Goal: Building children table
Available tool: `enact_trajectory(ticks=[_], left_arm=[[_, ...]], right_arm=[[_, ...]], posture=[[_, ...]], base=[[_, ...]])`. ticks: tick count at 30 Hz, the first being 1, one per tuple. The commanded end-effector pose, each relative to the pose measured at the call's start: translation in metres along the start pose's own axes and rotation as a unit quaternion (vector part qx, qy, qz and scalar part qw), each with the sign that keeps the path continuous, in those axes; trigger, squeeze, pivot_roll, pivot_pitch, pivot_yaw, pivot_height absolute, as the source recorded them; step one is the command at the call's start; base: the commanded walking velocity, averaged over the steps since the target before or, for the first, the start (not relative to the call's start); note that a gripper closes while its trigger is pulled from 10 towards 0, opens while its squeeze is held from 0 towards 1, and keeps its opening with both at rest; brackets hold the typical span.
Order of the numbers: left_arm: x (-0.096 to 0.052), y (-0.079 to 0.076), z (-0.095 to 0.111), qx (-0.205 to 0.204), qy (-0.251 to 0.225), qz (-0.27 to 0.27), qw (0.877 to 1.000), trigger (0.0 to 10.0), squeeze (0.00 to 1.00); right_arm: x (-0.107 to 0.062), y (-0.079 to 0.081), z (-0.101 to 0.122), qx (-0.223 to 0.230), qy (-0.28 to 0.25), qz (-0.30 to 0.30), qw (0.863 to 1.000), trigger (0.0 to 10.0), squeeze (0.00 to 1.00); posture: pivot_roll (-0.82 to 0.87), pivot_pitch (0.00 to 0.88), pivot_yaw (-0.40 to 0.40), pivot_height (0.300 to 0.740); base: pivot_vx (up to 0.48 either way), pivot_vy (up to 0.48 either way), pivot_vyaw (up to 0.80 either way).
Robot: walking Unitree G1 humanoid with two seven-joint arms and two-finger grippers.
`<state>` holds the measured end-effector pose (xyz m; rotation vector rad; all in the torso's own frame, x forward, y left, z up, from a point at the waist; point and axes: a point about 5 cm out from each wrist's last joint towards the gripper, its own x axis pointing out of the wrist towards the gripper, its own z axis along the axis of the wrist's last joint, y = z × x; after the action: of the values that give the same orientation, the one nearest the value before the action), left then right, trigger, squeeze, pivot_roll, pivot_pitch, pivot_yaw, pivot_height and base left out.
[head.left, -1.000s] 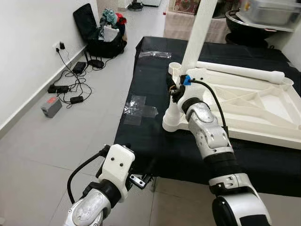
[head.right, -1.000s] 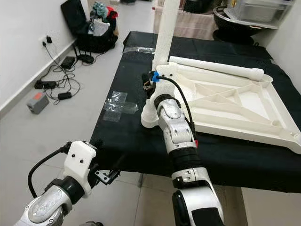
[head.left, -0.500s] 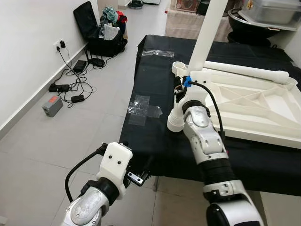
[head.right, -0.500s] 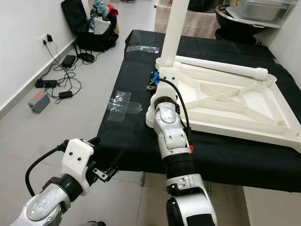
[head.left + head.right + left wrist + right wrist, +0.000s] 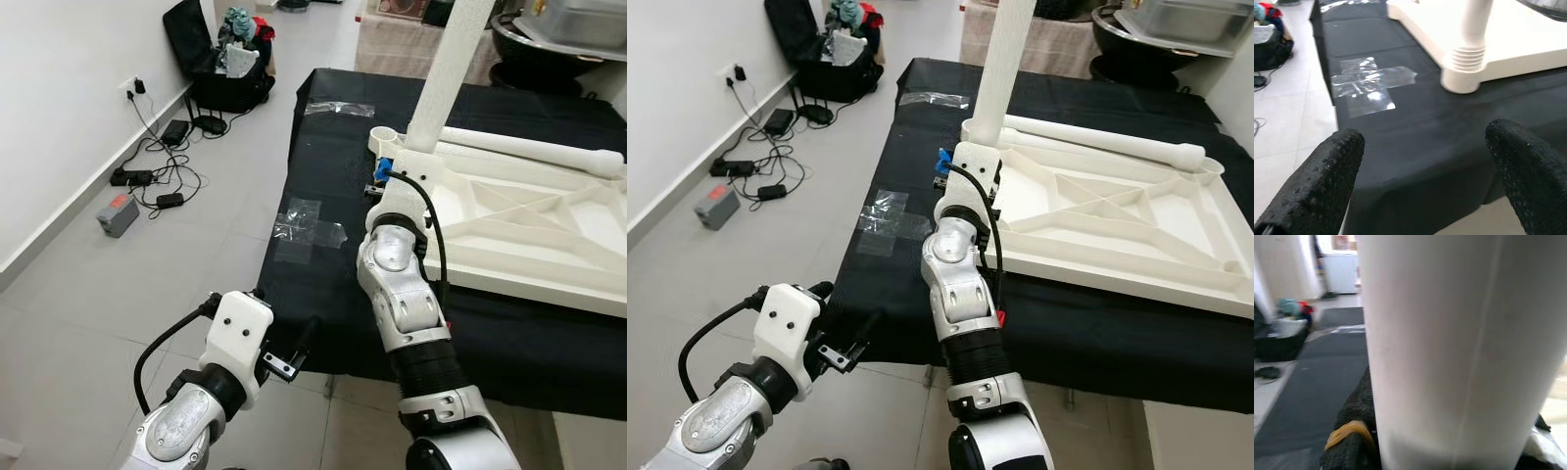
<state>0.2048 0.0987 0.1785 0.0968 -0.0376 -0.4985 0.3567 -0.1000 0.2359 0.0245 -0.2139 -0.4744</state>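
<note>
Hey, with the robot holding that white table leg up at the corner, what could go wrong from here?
The upright leg is tall and tilted; if the right gripper slips, it may topple onto the tabletop. The loose leg could roll. The left gripper hangs open, away from the leg, giving no support.

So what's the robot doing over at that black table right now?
It is putting together a white children's table. The tabletop lies upside down on a black cloth. The right gripper is closed around a white leg standing upright at the tabletop's corner. Another leg lies along the far edge of the tabletop. The left gripper hovers open near the front edge of the cloth, holding nothing.
</note>
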Motion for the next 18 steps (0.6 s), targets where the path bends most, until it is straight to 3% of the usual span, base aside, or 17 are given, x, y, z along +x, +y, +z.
enact_trajectory(ticks=[1,4,5,10,15,18], left_arm=[[0.000,0.001,-0.003,0.000,0.006,-0.002,1.000,10.0,0.00],[0.000,0.000,-0.004,0.000,0.007,-0.003,1.000,10.0,0.00],[0.001,-0.001,-0.005,-0.001,0.006,-0.003,1.000,10.0,0.00],[0.001,-0.001,-0.005,0.000,0.006,-0.003,1.000,10.0,0.00],[0.000,-0.001,-0.005,0.002,0.007,-0.004,1.000,10.0,0.00],[0.000,-0.001,-0.005,0.003,0.008,-0.006,1.000,10.0,0.00]], right_arm=[[-0.008,-0.008,-0.029,-0.056,0.062,-0.088,0.993,10.0,0.00],[-0.013,-0.006,-0.029,-0.067,0.063,-0.116,0.989,10.0,0.00],[-0.018,-0.005,-0.037,-0.088,0.091,-0.143,0.982,10.0,0.00],[-0.023,-0.006,-0.045,-0.082,0.128,-0.177,0.972,10.0,0.00],[-0.014,-0.010,-0.042,-0.032,0.140,-0.184,0.972,10.0,0.00],[-0.009,-0.014,-0.042,-0.029,0.140,-0.202,0.969,10.0,0.00]], posture=[[0.08,0.238,-0.073,0.740],[0.08,0.226,-0.073,0.740],[0.08,0.220,-0.076,0.740],[0.08,0.216,-0.079,0.740],[0.09,0.215,-0.077,0.740],[0.09,0.215,-0.076,0.740]], base=[[0.000,0.000,0.00],[0.000,0.000,0.00],[0.000,0.000,0.00],[0.000,0.000,0.00],[0.000,0.000,0.00],[0.000,0.000,0.00]])
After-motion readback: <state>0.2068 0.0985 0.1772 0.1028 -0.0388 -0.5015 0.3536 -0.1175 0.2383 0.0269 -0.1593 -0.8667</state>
